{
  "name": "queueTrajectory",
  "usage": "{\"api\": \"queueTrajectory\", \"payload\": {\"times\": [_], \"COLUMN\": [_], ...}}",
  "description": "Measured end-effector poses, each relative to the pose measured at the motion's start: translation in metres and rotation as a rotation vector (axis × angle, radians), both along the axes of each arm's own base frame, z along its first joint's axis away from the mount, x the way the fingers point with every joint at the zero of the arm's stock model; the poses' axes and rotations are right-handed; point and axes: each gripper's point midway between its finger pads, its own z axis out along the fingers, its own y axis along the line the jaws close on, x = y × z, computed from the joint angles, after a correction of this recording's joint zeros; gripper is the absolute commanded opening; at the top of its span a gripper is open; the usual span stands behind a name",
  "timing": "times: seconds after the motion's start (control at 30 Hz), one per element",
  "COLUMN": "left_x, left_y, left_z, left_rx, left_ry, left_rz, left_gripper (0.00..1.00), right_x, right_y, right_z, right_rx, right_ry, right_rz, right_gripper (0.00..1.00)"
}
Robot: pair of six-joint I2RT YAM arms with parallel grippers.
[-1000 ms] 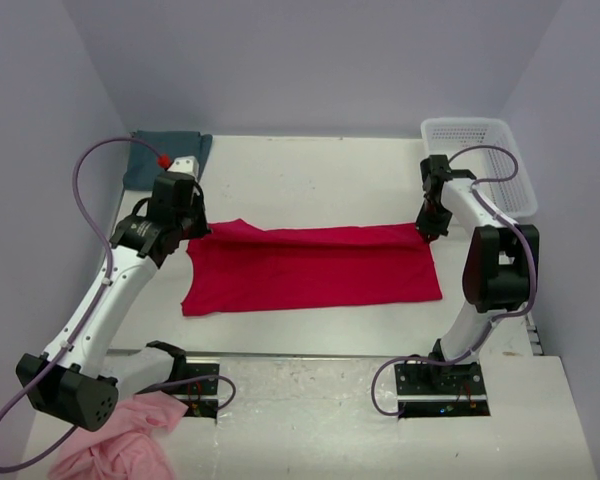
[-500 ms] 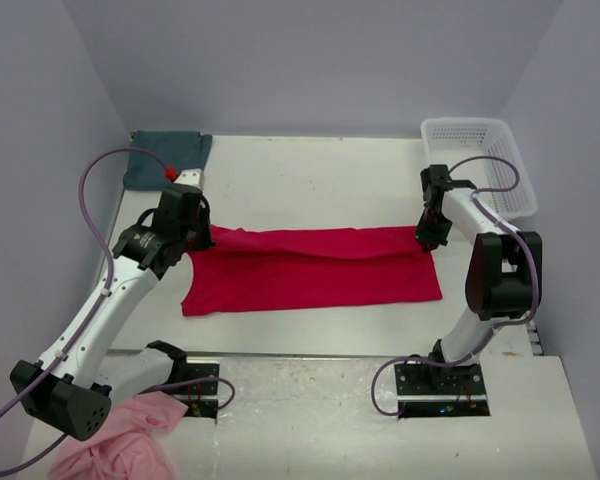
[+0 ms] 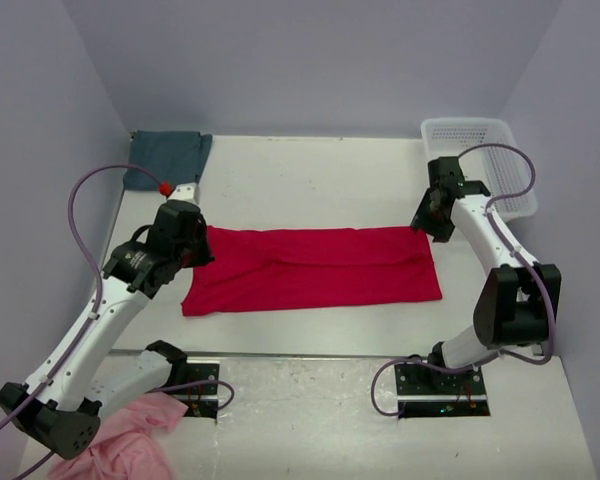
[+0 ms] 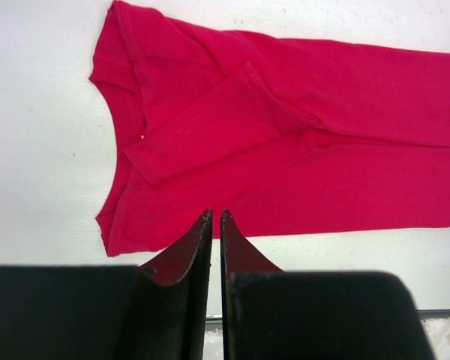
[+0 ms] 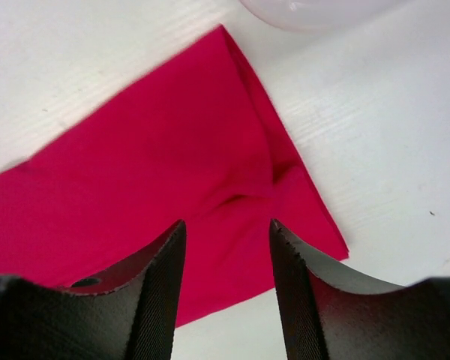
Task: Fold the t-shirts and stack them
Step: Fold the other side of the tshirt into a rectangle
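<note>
pink cloth [image 3: 120,445] lower left, left gripper [image 4: 215,220] pinched nearly shut on nothing by the collar end of the red t-shirt [image 3: 310,265] lying mid-frame, right gripper [image 5: 226,234] spread and empty, maybe just clear of its right end, teal t-shirt [image 3: 165,157] upper left

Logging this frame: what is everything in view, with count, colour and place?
red t-shirt: 1, crimson, folded into a long band across the table's middle
teal t-shirt: 1, dull blue-green, far left corner
basket: 1, white mesh, far right corner
pink cloth: 1, pale pink, crumpled by the left arm's base
table: 1, white
left gripper: 1, black, shut on nothing, by the red shirt's neck end
right gripper: 1, black, open, empty, above the red shirt's other end
</note>
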Motion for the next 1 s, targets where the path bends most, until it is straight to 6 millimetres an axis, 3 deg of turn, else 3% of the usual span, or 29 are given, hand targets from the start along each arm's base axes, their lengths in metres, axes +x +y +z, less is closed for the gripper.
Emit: {"api": "queueTrajectory", "payload": {"times": [0.1,0.2,0.33,0.57,0.63,0.77,1.0], "left_x": [-0.005,-0.006,-0.001,0.021,0.030,0.050,0.081], "left_y": [0.000,0.001,0.000,-0.015,-0.020,-0.034,-0.059], "left_z": [-0.005,-0.007,-0.019,-0.052,-0.063,-0.079,-0.101], "left_rx": [-0.007,-0.003,0.026,0.059,0.078,0.095,0.077], "left_ry": [0.018,0.023,0.068,0.157,0.193,0.234,0.261], "left_rz": [0.010,0.028,0.034,0.002,-0.008,-0.047,-0.107], "left_gripper": [0.09,0.07,0.06,0.06,0.10,0.38,0.40], "right_x": [0.023,0.038,0.039,0.039,0.039,0.039,0.039], "right_y": [0.007,0.015,0.029,0.035,0.035,0.038,0.042], "right_z": [0.008,-0.004,-0.021,-0.019,-0.019,-0.019,-0.019], "right_rx": [0.022,0.037,0.059,0.056,0.055,0.053,0.062], "right_ry": [-0.024,0.005,0.052,0.046,0.046,0.046,0.046], "right_rz": [0.022,0.047,0.089,0.124,0.129,0.144,0.165], "right_gripper": [0.45,0.37,0.43,0.46,0.46,0.46,0.46]}}
